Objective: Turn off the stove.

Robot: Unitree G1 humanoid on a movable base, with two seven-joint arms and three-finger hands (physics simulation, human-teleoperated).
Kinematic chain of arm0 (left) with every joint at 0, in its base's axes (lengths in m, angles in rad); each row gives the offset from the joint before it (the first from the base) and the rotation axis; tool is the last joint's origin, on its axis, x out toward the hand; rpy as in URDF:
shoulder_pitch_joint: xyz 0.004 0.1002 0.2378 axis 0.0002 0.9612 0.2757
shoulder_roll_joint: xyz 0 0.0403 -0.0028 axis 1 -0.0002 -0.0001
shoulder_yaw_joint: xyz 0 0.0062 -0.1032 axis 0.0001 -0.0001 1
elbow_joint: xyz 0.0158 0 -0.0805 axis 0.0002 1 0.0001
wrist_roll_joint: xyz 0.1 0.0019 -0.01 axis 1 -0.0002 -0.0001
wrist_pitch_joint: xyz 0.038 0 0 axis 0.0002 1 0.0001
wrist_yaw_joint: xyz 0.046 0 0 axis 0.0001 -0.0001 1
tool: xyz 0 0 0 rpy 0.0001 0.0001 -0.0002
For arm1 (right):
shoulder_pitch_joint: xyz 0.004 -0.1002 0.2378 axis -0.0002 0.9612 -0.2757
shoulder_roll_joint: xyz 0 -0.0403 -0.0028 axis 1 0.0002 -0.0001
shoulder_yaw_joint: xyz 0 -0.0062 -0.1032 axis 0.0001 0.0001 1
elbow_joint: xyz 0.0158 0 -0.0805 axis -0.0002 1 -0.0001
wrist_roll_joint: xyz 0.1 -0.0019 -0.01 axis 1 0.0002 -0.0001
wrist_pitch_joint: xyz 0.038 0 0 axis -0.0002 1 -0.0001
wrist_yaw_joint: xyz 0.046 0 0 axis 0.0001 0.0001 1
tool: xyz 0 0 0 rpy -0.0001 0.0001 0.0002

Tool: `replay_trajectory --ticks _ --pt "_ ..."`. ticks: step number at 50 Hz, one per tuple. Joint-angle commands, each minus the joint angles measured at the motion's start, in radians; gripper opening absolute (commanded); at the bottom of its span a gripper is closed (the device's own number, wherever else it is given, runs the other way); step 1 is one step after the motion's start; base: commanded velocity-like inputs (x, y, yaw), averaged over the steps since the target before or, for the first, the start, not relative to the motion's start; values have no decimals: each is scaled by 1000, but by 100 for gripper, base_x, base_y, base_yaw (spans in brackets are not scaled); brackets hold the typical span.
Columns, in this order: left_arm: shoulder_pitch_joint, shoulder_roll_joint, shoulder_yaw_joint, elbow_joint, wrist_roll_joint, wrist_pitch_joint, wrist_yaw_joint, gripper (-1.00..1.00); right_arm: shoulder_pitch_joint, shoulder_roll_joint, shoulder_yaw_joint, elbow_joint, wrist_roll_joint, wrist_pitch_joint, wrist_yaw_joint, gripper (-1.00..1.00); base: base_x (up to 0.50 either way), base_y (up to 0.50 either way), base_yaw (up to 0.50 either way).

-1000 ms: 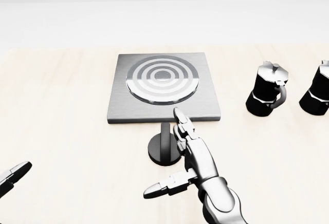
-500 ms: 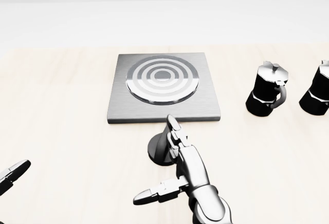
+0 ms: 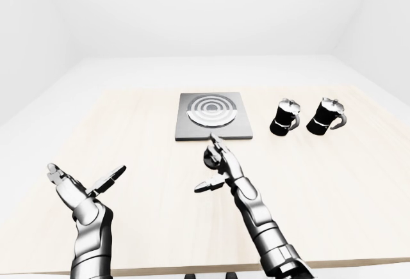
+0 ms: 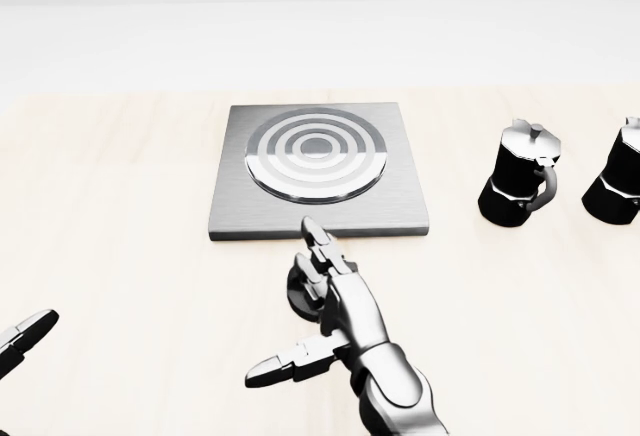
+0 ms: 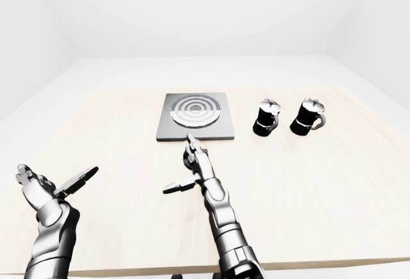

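The stove (image 4: 318, 166) is a square grey plate with a ringed round burner, at the middle of the head view. Its black knob (image 4: 299, 296) sits on the table just below the stove's lower edge, mostly hidden under my right hand. My right hand (image 4: 292, 301) is open: its long fingers (image 4: 322, 251) lie over the knob and point at the stove, and the thumb sticks out to the left. I cannot tell whether the fingers touch the knob. My left hand (image 3: 86, 180) is open and empty, held up at the lower left of the left-eye view.
Two black and silver moka pots (image 4: 520, 188) (image 4: 615, 186) stand right of the stove. All of this rests on a pale wooden table (image 4: 120, 256), whose near edge runs along the bottom of the left-eye view (image 3: 166, 271).
My right hand has slid left across the knob and now covers its upright handle, which showed before. The left hand and the stove have not moved.
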Motion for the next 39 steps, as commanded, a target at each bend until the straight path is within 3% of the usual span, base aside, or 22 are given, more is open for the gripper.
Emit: replay_trajectory --ticks 1,8,19,27,30,31,32,39 --pt "1 -1 2 -8 -4 0 -2 100 -123 -69 -104 272 63 0 34 100 0 0 0" --pt "-3 0 1 -1 -5 0 -2 100 -278 -138 -168 460 109 0 47 100 0 0 0" --pt "0 1 2 -13 -11 0 -4 100 -426 -202 -197 550 126 0 39 100 0 0 0" --pt "0 1 3 -14 -13 0 -5 100 -441 -242 -188 372 97 0 -5 100 0 0 0" --pt "-1 1 4 -14 -13 0 -5 100 -432 -253 -178 258 72 88 -12 100 0 0 0" --pt "1 1 4 -19 -14 0 -5 100 -427 -261 -169 182 53 148 -18 100 0 0 0" --pt "0 1 4 -18 -14 0 -5 100 -421 -262 -169 138 44 175 -18 100 0 0 0" --pt "4 0 5 -27 -13 0 -6 100 -404 -260 -160 -100 -19 175 -5 100 0 0 0"
